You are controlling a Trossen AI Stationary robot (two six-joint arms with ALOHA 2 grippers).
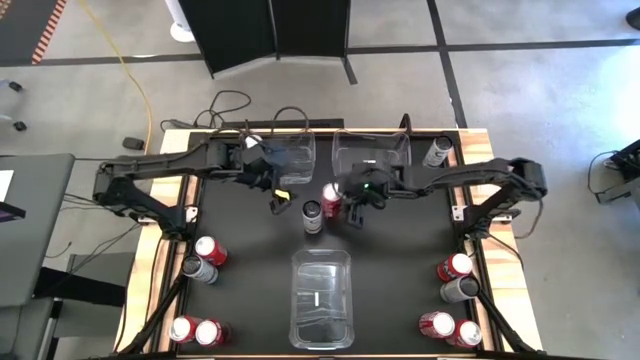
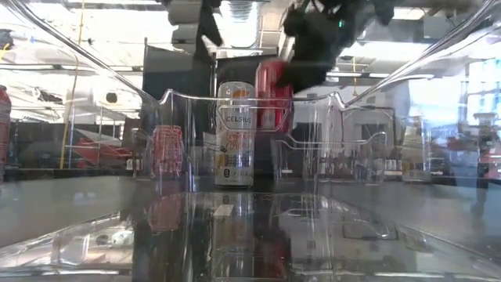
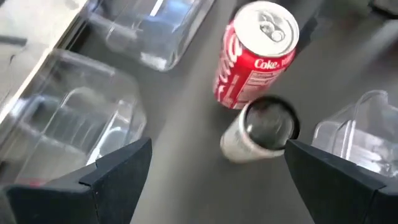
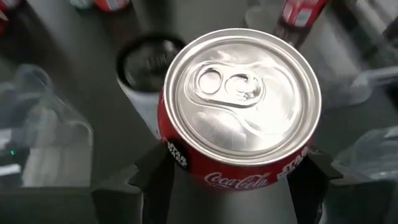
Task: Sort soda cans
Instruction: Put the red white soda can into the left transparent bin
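A red soda can (image 4: 239,112) with a silver top sits between the fingers of my right gripper (image 4: 227,180) over the table's middle (image 1: 331,197). Just beside it, a silver-grey can (image 1: 313,216) with a dark top stands upright on its base on the black table (image 2: 235,133). To the left of both cans and above the table, my left gripper (image 3: 217,149) is open with nothing between its fingers (image 1: 278,198). The grey can (image 3: 261,130) and the red can (image 3: 255,56) lie ahead of it. My right gripper pinches the red can's side wall (image 4: 177,158) just under the top rim, one finger (image 4: 152,183) on each side. The fingers come slanting down from the table's right. The can is lifted clear of the table (image 2: 270,94) and tipped a little.
Two clear bins (image 1: 290,155) (image 1: 365,155) stand at the far edge, and a third (image 1: 322,298) at the near middle. Several cans stand at the near left (image 1: 205,258) and near right (image 1: 455,280). One grey can (image 1: 437,150) stands at the far right.
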